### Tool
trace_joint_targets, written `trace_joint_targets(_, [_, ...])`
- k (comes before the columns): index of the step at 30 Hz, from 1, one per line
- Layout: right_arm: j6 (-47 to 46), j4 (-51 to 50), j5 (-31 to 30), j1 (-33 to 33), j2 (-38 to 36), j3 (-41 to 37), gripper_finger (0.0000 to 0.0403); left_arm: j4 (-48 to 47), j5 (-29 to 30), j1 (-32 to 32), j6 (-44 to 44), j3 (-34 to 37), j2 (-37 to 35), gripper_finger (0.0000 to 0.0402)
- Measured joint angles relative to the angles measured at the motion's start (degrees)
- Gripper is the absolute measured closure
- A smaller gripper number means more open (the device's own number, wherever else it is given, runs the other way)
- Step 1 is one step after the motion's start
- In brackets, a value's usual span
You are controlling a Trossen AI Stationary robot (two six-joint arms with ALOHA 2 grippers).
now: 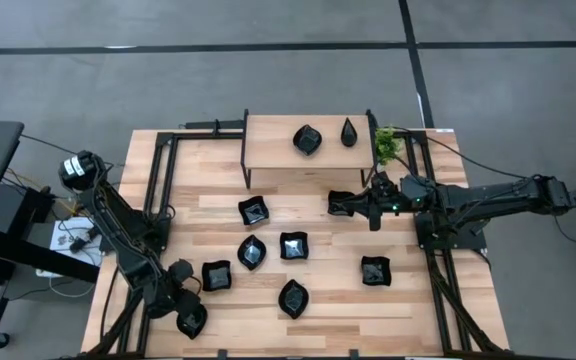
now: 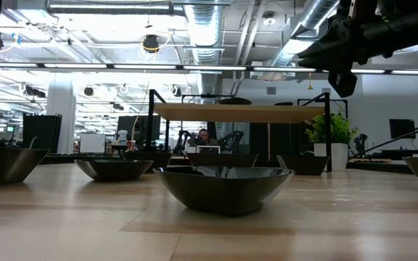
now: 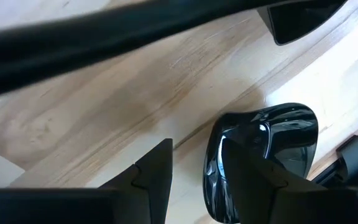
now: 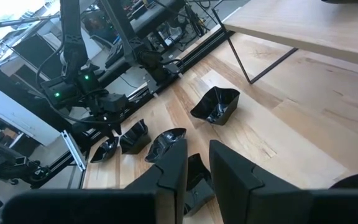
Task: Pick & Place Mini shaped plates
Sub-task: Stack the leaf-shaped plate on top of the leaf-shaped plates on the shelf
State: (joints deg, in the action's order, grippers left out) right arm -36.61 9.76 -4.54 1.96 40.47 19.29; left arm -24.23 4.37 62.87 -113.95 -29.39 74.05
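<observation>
Several glossy black mini plates lie on their bases across the wooden table, among them a square one (image 1: 253,210), a leaf one (image 1: 293,298) and one (image 1: 375,270) toward the right. Two more (image 1: 308,138) (image 1: 349,132) sit on the raised shelf. My left gripper (image 3: 194,171) is open at the table's near left corner. It straddles the rim of a plate (image 3: 272,140) that lies on the wood: one finger (image 3: 247,180) over the bowl, the other (image 3: 154,177) outside. My right gripper (image 4: 197,155) hangs high over a plate (image 1: 340,203), narrowly open and empty. My left gripper stands low with its open fingers on either side of the plate's rim (image 3: 211,165), slanting down at it from above. The plate lies flat on the table. I cannot tell whether either finger touches it.
The wooden shelf (image 1: 308,160) on thin black legs stands at the far edge, with a small green plant (image 1: 388,145) at its right end. Black frame rails (image 1: 158,190) run along both sides of the table. A person (image 2: 203,135) sits far behind.
</observation>
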Motion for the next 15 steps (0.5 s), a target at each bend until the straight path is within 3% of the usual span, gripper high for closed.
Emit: trace_joint_targets(15, [-1.0,0.0,0.0,0.0,0.0,0.0,0.0339,1.2,-0.3,-0.7,1.0,0.1,0.1,0.0345])
